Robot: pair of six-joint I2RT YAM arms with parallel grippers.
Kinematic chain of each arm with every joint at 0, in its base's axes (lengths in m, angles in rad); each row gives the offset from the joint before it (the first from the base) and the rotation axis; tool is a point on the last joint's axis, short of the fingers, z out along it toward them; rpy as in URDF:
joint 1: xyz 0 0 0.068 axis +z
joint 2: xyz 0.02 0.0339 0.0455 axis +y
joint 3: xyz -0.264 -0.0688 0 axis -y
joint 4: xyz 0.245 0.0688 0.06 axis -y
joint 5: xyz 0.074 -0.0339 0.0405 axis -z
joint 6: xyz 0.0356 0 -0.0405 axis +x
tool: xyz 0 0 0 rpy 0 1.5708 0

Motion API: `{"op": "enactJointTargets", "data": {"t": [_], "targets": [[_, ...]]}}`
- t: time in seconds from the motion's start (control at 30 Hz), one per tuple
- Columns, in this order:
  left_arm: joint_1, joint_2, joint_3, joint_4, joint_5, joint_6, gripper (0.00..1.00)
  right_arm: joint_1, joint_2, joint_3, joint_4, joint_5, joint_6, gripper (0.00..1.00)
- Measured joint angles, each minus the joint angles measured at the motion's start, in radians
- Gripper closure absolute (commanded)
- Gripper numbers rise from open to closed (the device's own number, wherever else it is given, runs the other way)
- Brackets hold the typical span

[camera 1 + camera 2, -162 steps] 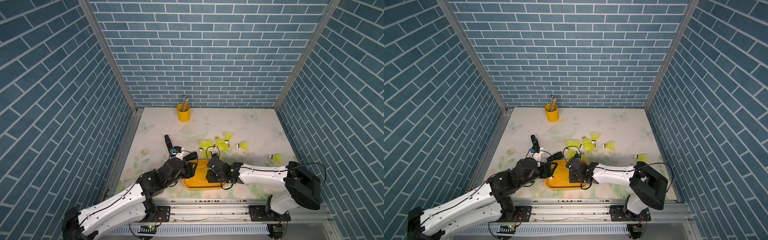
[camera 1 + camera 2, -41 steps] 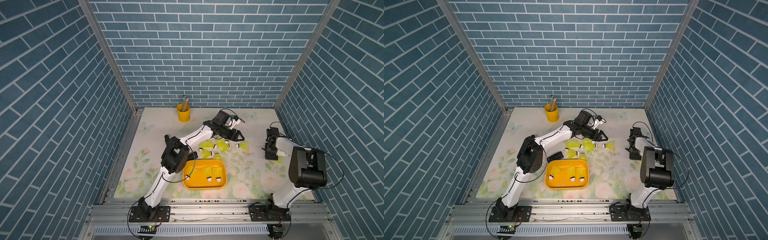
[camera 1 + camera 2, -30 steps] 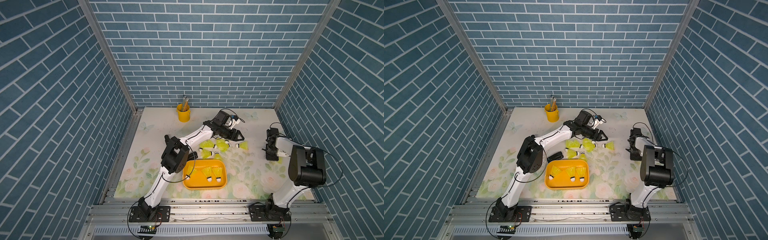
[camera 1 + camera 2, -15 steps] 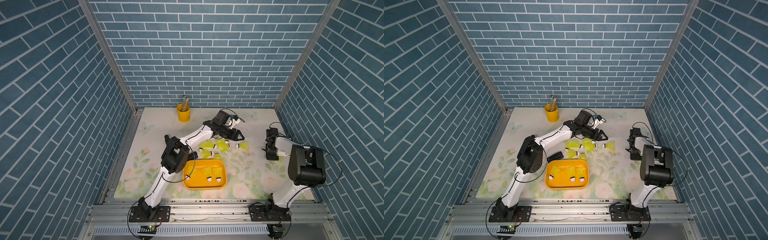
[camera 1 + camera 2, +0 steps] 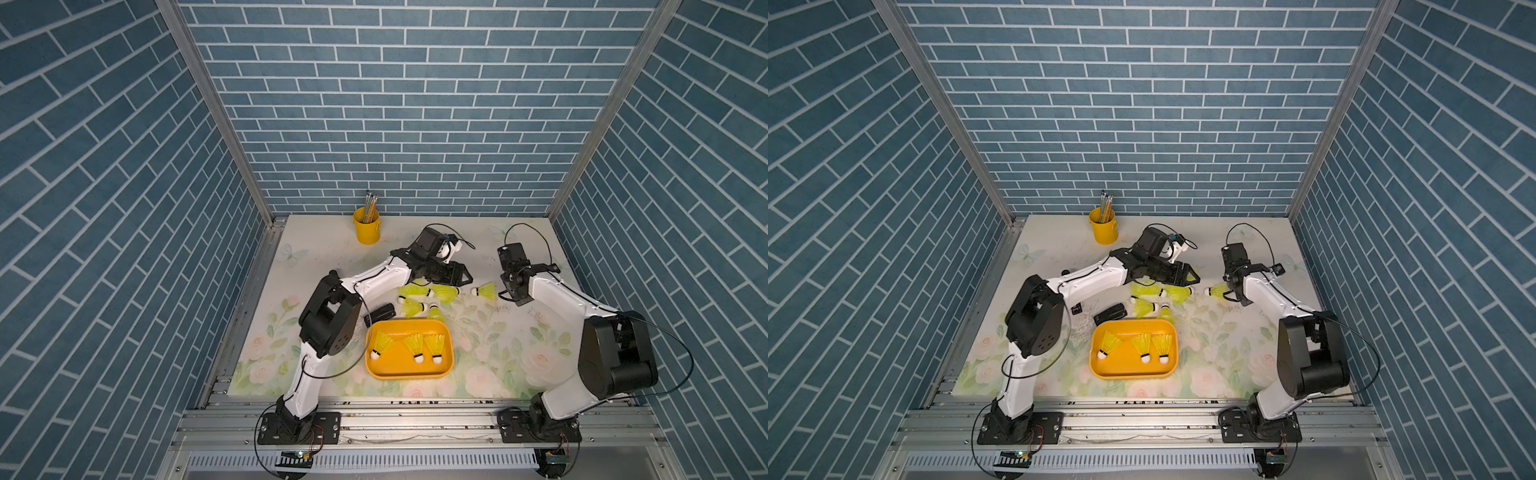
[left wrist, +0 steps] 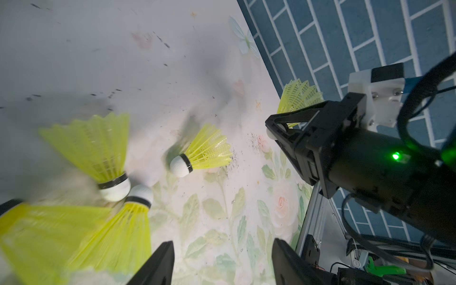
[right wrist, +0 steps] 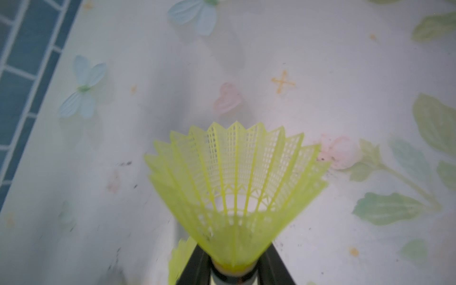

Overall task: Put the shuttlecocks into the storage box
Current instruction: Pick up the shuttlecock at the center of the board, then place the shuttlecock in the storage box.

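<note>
Floral tabletop (image 5: pixel 324 249) | right gripper (image 7: pixel 234 267) clamps neon-yellow mesh-skirted shuttlecock (image 7: pixel 234 177); left gripper (image 6: pixel 222 261) parted, empty

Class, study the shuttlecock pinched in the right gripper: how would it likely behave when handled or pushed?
Probably light: the held shuttlecock has an open mesh skirt. Likely springy, given thin ribs; the right gripper grips its firmer base. Pushed lying down, its cone would probably roll in an arc.

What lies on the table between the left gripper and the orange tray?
Several loose shuttlecocks lie between the left gripper and the tray; both top views show them.
</note>
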Motion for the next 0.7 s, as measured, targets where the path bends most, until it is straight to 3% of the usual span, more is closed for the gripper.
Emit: {"op": "enactJointTargets", "data": {"t": [0.33,0.7], "targets": [[0.022,-0.424,-0.402,0.053,-0.157,-0.054,0.31,0.278,-0.158,-0.022,0.000,-0.089,-0.188,0.92],[0.022,-0.845,-0.764,-0.064,-0.342,-0.157,0.31,0.552,-0.254,-0.042,0.009,-0.340,-0.343,0.95]]}}
